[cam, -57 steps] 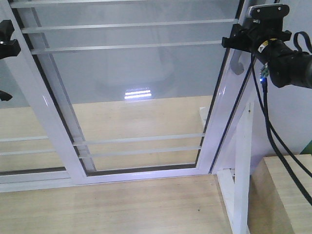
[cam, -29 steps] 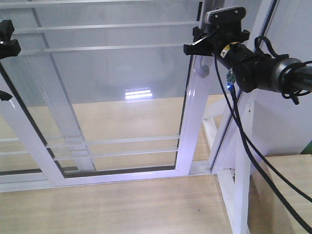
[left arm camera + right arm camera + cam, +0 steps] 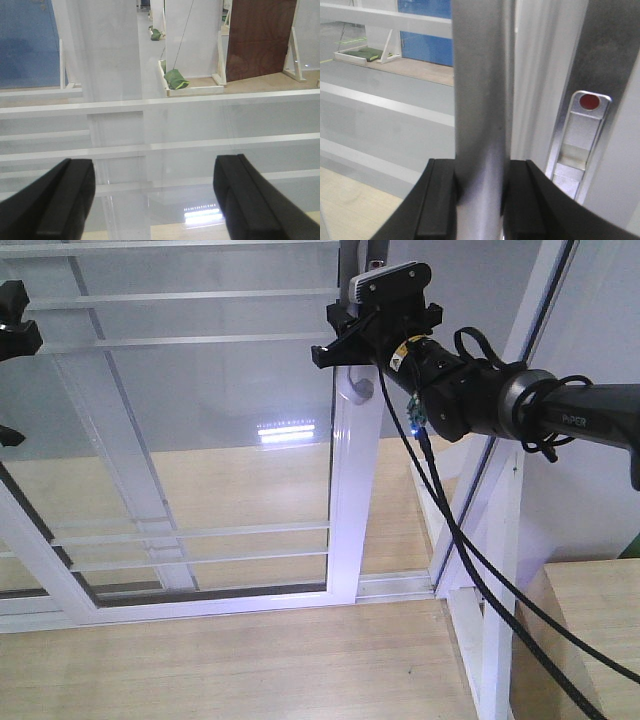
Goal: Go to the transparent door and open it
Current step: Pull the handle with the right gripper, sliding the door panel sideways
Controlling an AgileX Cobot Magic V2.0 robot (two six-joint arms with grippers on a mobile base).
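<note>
The transparent door (image 3: 345, 500) is a glass panel in a glossy white frame with thin white cross bars. Its right edge stands well left of the white jamb, leaving an opening. The grey handle (image 3: 358, 390) sits on that edge, and my right gripper (image 3: 350, 345) is shut on it. The right wrist view shows the grey handle (image 3: 480, 100) clamped between both black fingers of the right gripper (image 3: 479, 172). My left gripper (image 3: 152, 195) is open and empty, facing the glass and a white cross bar (image 3: 200, 102). In the front view the left gripper (image 3: 15, 330) shows at the far left edge.
A white frame post (image 3: 497, 570) and the jamb stand right of the opening. A second white-framed glass panel (image 3: 120, 470) lies behind the door. Black cables (image 3: 450, 540) hang from the right arm. Wooden floor (image 3: 250, 660) in front, a wooden platform (image 3: 600, 620) at lower right. A metal latch plate (image 3: 577, 145) with a red dot is beside the handle.
The door has slid left with my right gripper on its handle, and the gap beside the jamb has widened. The left gripper has stayed where it was.
</note>
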